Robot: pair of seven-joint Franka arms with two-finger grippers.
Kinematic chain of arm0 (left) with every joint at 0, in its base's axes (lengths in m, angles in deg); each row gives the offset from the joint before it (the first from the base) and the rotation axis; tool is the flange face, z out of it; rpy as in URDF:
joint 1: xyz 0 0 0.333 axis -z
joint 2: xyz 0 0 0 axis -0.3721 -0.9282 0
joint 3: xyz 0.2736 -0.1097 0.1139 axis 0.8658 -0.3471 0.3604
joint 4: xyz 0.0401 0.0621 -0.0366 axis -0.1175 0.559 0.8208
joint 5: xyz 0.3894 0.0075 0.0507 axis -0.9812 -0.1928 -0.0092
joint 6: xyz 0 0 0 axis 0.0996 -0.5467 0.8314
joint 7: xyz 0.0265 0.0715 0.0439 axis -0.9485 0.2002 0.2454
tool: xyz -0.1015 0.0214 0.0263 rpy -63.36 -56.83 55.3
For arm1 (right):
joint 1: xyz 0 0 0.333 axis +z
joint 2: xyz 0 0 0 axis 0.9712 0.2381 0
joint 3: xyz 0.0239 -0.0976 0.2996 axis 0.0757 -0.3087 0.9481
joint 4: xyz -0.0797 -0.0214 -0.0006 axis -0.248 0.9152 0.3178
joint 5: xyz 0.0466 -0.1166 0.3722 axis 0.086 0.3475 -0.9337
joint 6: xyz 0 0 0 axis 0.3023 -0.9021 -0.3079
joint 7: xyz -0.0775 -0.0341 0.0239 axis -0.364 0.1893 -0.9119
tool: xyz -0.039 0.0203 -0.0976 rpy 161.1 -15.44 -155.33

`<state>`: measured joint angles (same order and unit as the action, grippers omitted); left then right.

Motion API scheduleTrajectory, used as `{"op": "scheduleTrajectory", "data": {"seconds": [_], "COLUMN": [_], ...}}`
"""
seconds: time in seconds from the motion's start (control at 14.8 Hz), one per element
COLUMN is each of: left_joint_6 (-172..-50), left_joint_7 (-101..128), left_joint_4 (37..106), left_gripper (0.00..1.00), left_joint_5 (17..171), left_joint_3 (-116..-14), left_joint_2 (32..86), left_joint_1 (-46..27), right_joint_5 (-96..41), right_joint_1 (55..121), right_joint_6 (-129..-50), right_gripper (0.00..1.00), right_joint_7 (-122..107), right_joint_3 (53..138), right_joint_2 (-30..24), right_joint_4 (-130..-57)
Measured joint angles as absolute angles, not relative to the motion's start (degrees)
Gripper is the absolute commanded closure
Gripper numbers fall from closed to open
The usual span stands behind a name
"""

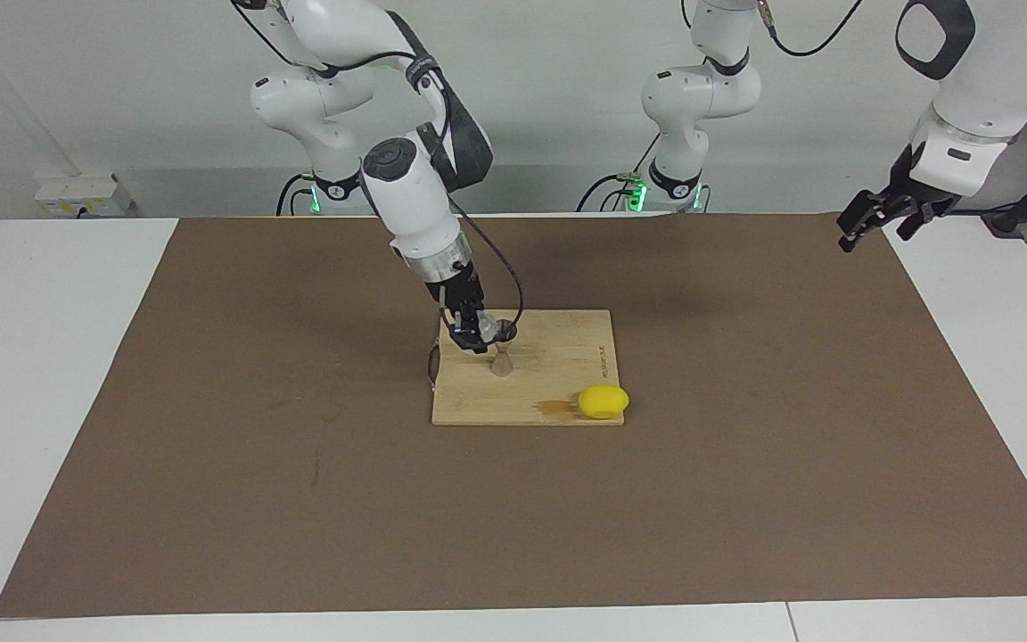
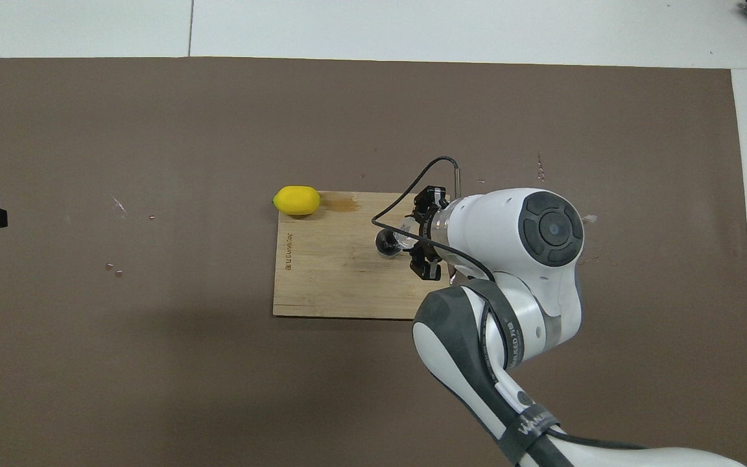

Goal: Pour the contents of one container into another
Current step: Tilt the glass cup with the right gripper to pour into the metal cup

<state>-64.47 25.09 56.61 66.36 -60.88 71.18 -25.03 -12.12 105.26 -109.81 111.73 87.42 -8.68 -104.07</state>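
A small grey metal jigger (image 1: 502, 362) stands upright on the wooden board (image 1: 567, 357), its open top showing as a dark circle in the overhead view (image 2: 384, 242). My right gripper (image 1: 480, 335) is shut on the short clear cup (image 1: 499, 332), which it holds tilted with its rim right above the jigger's mouth. From overhead the cup (image 2: 404, 238) shows just ahead of the right gripper (image 2: 415, 237). My left gripper (image 1: 877, 219) waits open and holding nothing, raised over the mat's edge at the left arm's end of the table.
A yellow lemon (image 1: 603, 401) lies at the board's corner farthest from the robots, toward the left arm's end, with a dark wet stain (image 1: 554, 407) on the board beside it. A brown mat (image 1: 299, 446) covers the table around the board.
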Motion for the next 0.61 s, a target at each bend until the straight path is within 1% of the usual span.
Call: {"op": "scheduleTrajectory", "data": {"seconds": [0.41, 0.61], "left_joint_6": [-64.7, -64.8], "left_joint_7": [22.8, 22.4], "left_joint_4": [56.6, 56.6], "left_gripper": [0.0, 0.0], "left_joint_5": [67.9, 68.3], "left_joint_3": [-61.0, -61.0], "left_joint_2": [71.2, 71.2], "left_joint_1": [-24.8, -23.5], "right_joint_5": [-5.6, -3.3], "right_joint_1": [106.7, 107.0], "right_joint_6": [-109.8, -109.8], "right_gripper": [1.0, 1.0], "right_joint_7": [114.1, 114.3], "right_joint_3": [87.4, 87.4], "right_joint_2": [-8.7, -8.7], "right_joint_4": [-103.9, -103.9]}}
